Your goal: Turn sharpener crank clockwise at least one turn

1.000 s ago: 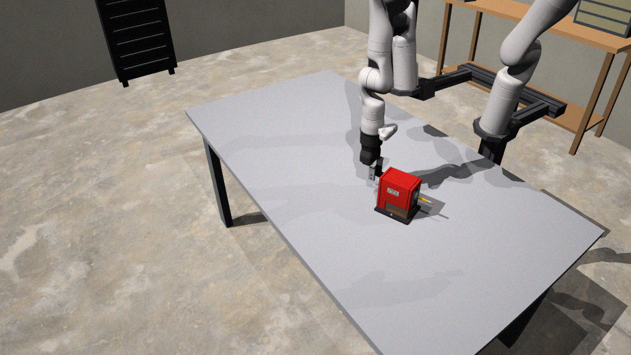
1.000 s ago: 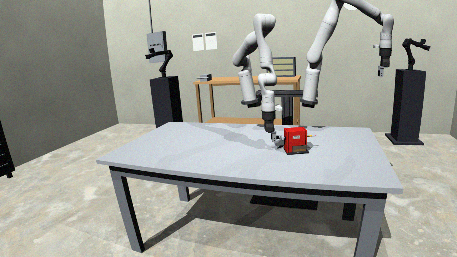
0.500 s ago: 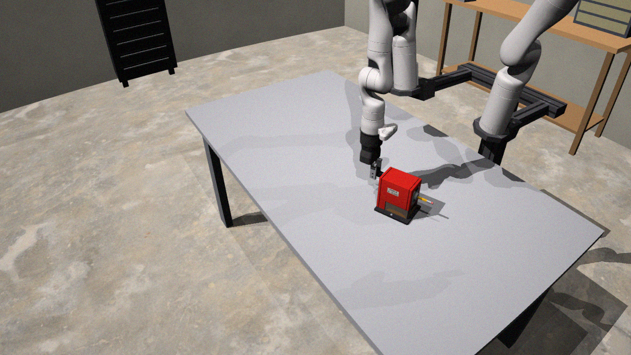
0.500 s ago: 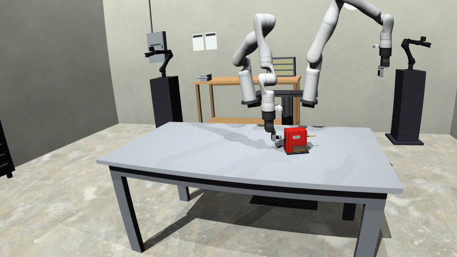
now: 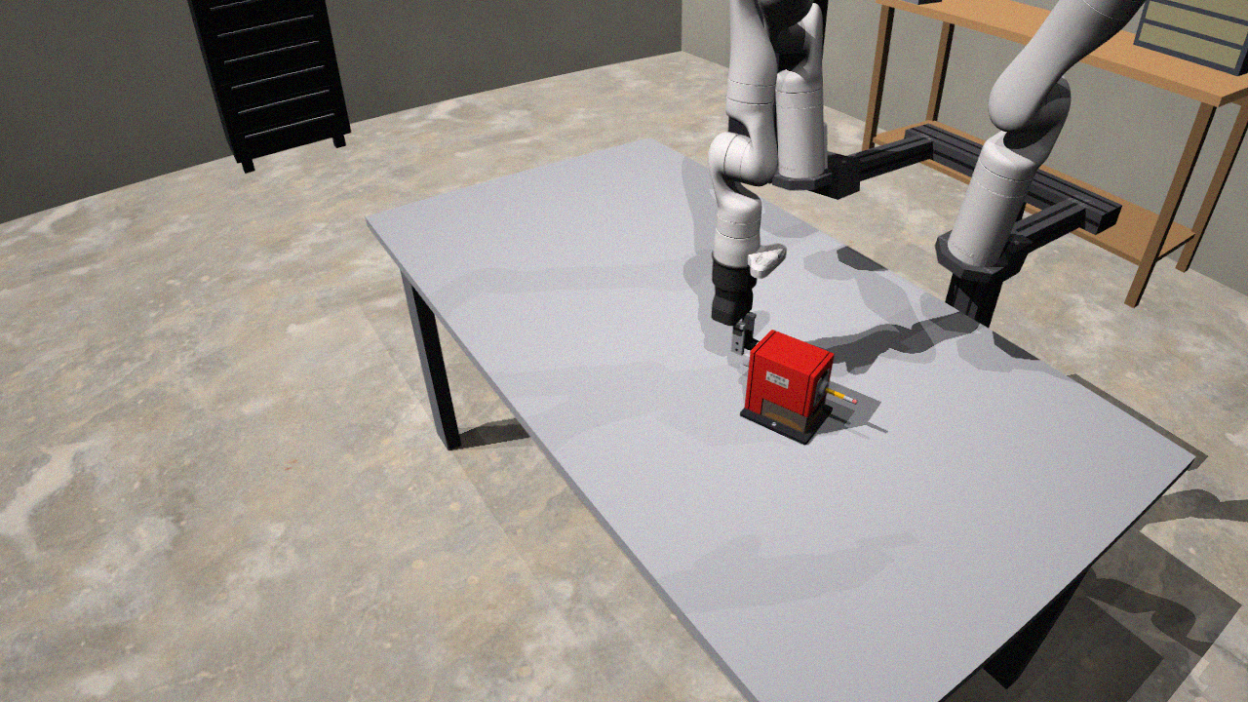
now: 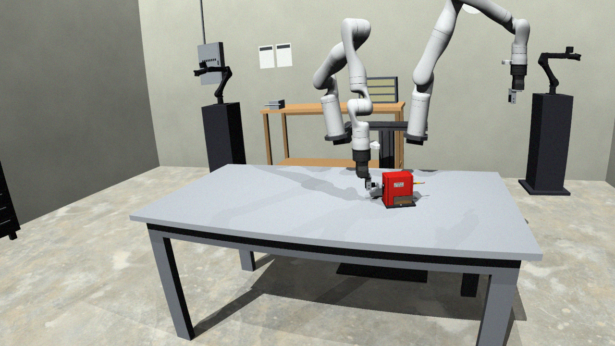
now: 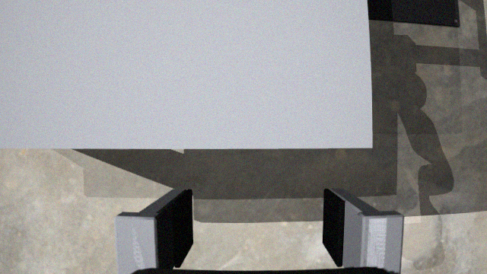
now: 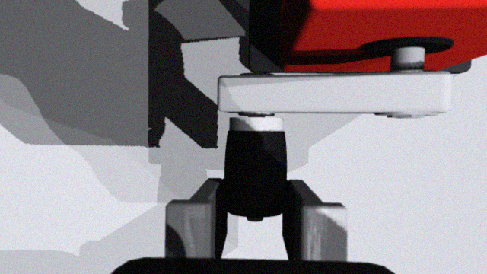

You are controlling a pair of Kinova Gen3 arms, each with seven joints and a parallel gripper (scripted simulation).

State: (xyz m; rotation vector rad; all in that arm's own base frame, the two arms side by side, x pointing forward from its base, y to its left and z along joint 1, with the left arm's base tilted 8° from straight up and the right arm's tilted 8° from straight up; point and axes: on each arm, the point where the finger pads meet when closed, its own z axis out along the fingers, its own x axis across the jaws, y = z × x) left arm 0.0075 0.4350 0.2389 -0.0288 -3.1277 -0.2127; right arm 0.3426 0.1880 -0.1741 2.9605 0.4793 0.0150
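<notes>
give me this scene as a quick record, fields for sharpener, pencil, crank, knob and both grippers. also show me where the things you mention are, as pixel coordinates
sharpener (image 5: 790, 353) (image 6: 397, 189) (image 8: 380, 23): red, upright on the table (image 5: 558, 331) (image 6: 301, 215) (image 7: 183, 76)
pencil (image 5: 840, 396) (image 6: 418, 183): sticking out of the side opposite the crank
crank (image 8: 335, 93): pale arm, on a short shaft
knob (image 8: 256, 164): black, at the crank's far end
right gripper (image 5: 743, 335) (image 6: 370, 185) (image 8: 254, 206): shut on the knob
left gripper (image 6: 512, 101) (image 7: 258, 228): open, raised, holding nothing
turns done: cannot tell

The right end effector (image 5: 743, 338) (image 6: 368, 185) (image 8: 254, 206) has drawn its fingers together onto the crank's black handle (image 5: 753, 346) (image 6: 373, 185) (image 8: 255, 160).
</notes>
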